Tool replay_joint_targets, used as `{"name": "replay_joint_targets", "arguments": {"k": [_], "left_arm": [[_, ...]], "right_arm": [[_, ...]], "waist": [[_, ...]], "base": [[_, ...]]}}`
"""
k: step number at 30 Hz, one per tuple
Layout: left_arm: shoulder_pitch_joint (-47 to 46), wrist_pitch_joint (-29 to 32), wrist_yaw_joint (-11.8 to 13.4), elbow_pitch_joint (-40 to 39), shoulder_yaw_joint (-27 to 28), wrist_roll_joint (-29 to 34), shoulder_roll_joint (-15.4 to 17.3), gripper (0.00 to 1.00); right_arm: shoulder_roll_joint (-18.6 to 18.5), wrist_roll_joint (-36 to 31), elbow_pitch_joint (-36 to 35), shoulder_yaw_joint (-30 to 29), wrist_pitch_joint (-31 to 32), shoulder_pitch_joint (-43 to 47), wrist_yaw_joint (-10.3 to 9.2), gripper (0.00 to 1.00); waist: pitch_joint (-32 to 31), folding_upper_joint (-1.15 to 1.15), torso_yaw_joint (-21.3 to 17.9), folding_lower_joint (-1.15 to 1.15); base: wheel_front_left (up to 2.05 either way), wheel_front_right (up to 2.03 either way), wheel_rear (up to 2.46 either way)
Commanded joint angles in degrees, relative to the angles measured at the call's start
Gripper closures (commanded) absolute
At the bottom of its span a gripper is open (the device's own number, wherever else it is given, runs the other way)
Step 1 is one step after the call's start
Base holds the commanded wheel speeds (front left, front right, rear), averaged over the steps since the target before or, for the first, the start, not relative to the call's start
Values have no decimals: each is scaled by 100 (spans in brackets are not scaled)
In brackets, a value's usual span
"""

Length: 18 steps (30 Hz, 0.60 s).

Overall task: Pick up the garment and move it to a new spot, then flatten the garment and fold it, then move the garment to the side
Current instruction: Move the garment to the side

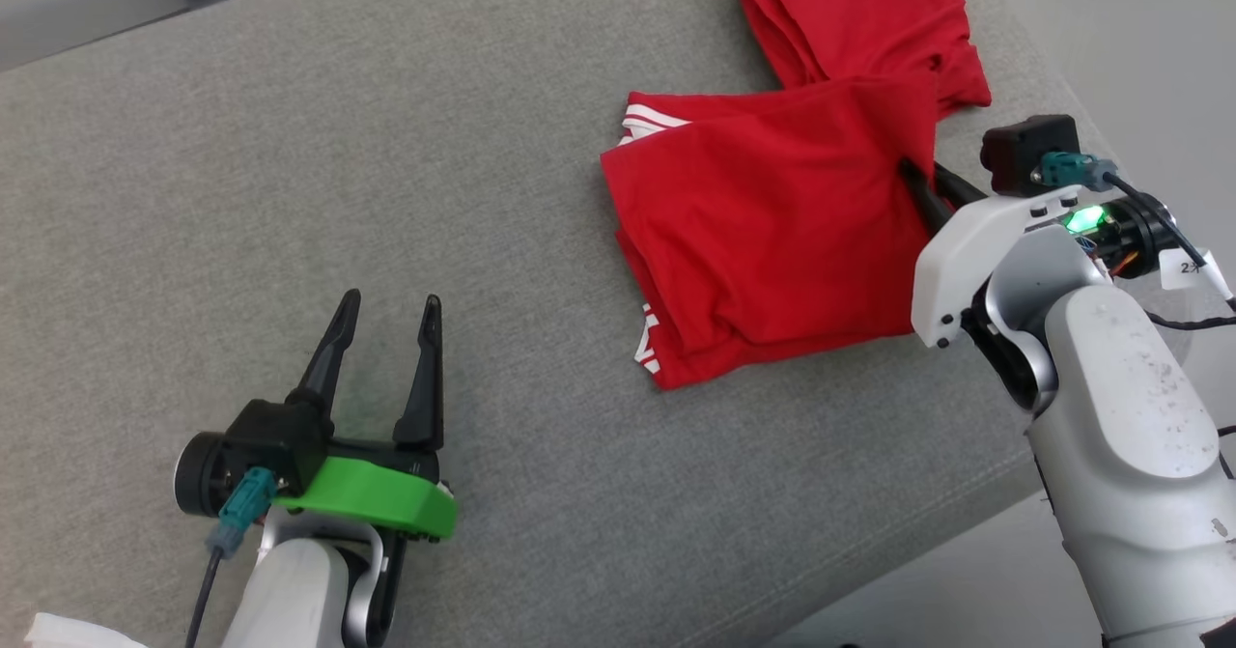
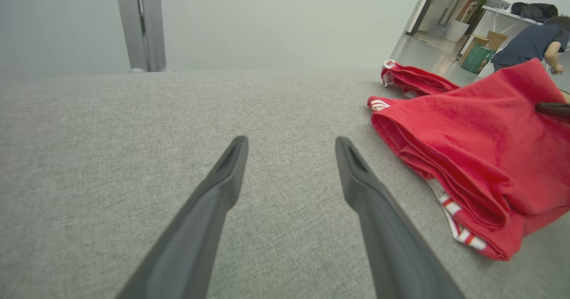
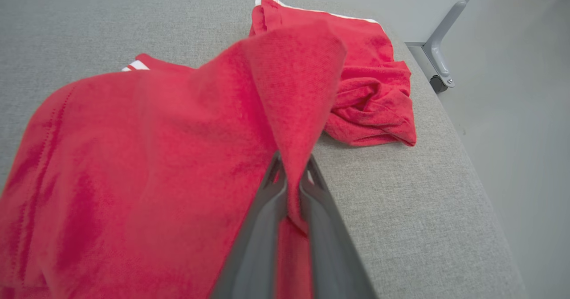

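The red garment lies partly folded on the right side of the grey worktop. The right claw is clamped on its raised right edge. The left claw is spread apart at near left. The cloth looks soft and limp, so I think corners give the best hold.

The left gripper has two long, tapering dark fingers on a black base with a green bracket, a teal plug and a black cable. The right arm's white wrist housing bears black screws, a green light, a black camera block and a tag marked "2". Its pale forearm is speckled grey.
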Motion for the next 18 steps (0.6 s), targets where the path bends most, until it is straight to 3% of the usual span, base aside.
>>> {"name": "replay_joint_targets", "arguments": {"k": [1, 10, 18], "left_arm": [[-96, -1, -24, 5, -8, -17, 65, 0], [-115, -1, -2, -3, 30, -52, 61, 0], [-182, -1, -8, -3, -2, -64, -16, 0]], "right_arm": [[9, -18, -48, 24, -7, -108, -9, 100], [-98, -80, -253, 190, 366, -949, -9, 100], [-456, -68, -74, 24, 955, -1929, -9, 100]], "waist": [[109, 0, -89, 0], [149, 0, 151, 0], [260, 0, 431, 0]], "base": [[0, 0, 0], [0, 0, 0], [0, 0, 0]]}}
